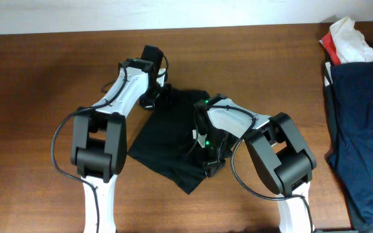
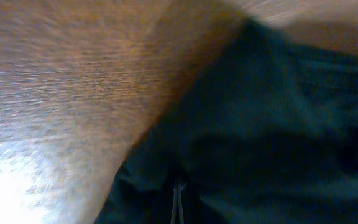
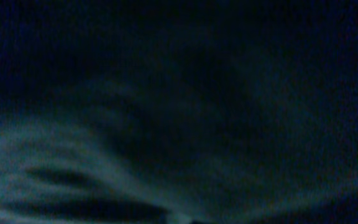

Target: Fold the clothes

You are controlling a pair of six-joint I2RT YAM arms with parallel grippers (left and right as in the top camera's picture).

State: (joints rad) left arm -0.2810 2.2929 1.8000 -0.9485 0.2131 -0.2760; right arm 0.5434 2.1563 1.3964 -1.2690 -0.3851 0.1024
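Observation:
A black garment [image 1: 173, 139] lies partly folded on the brown table in the overhead view. My left gripper [image 1: 155, 96] is down at its far left corner. In the left wrist view its fingertips [image 2: 178, 200] are pressed together in the dark cloth [image 2: 272, 124] near the cloth's edge. My right gripper [image 1: 210, 163] is low on the garment's near right edge. The right wrist view is filled with dark cloth [image 3: 179, 93], and its fingers do not show clearly.
A pile of dark blue clothes [image 1: 361, 116] lies at the right side of the table, with a white and red item [image 1: 348, 39] at its far end. Bare wood [image 1: 37, 84] lies to the left of the garment.

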